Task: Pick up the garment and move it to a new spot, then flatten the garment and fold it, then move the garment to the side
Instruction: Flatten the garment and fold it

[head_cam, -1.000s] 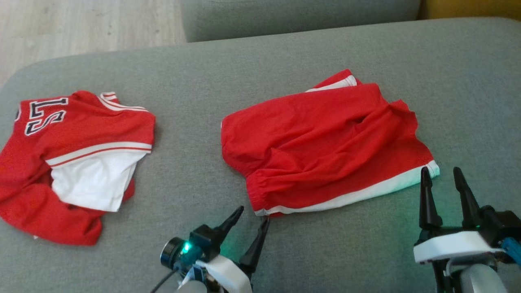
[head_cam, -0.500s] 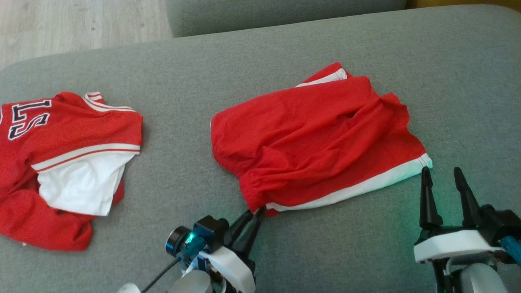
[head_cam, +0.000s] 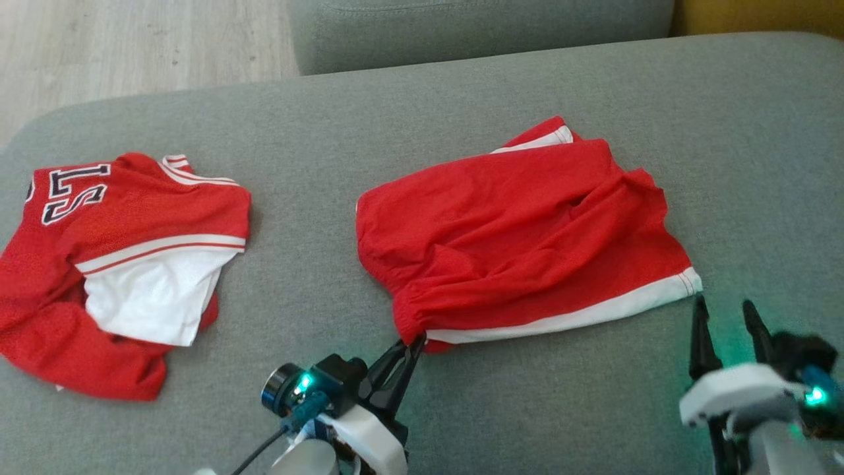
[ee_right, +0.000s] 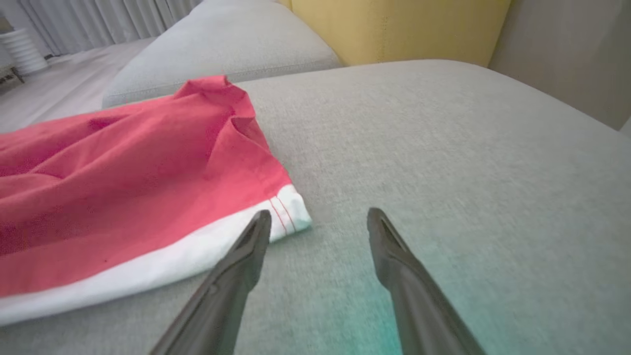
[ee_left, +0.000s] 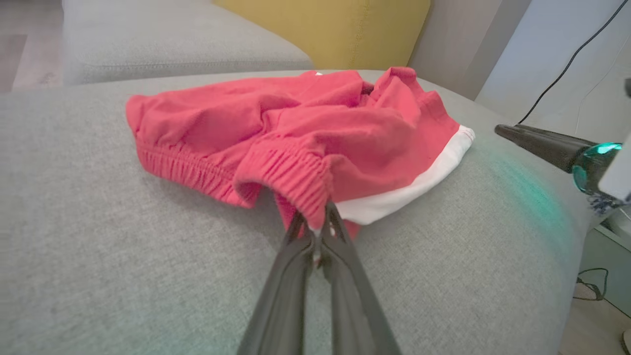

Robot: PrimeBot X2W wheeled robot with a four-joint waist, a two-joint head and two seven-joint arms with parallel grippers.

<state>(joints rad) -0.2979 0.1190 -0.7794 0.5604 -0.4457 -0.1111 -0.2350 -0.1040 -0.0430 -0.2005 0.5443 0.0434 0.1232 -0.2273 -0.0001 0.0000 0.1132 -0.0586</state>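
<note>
- Task item: red shorts [head_cam: 521, 224], rumpled on the grey sofa seat [head_cam: 461, 86], centre-right in head view. Not flat; folds run across the middle.
- Long axis: runs L–R across the seat, roughly square to the robot's front. Elastic waistband [ee_left: 291, 172] is at the L end. A white band [head_cam: 573, 313] follows the near edge and ends at the near-R corner.
- Left hand [head_cam: 410, 344]: closed tight on the near-L corner of the shorts, at the waistband end. L wrist view confirms cloth pinched between the fingertips. Whether the corner is lifted off the seat: cannot tell.
- Right hand [head_cam: 724, 305]: fingers spread wide, holding nothing. Sits low over the seat, just beside the near-R corner.
- Key relation: the near-R corner lies fwd and slightly L of the right hand. In R wrist view the white corner sits by the tip of the finger [ee_right: 246, 251] at that view's L, not between the two fingers. Touching or just apart: cannot tell.
- Judgement: the right hand is the nearer arm for that corner. It prob. needs a short shift L and fwd to straddle the band before closing. With both near corners held, the near edge would span hand to hand, which suits a lift and carry.
- Risk: closing where it stands prob. catches only seat fabric or the corner tip.
- Other: red-and-white jersey [head_cam: 125, 264] at far L of the seat, well apart from the shorts.
</note>
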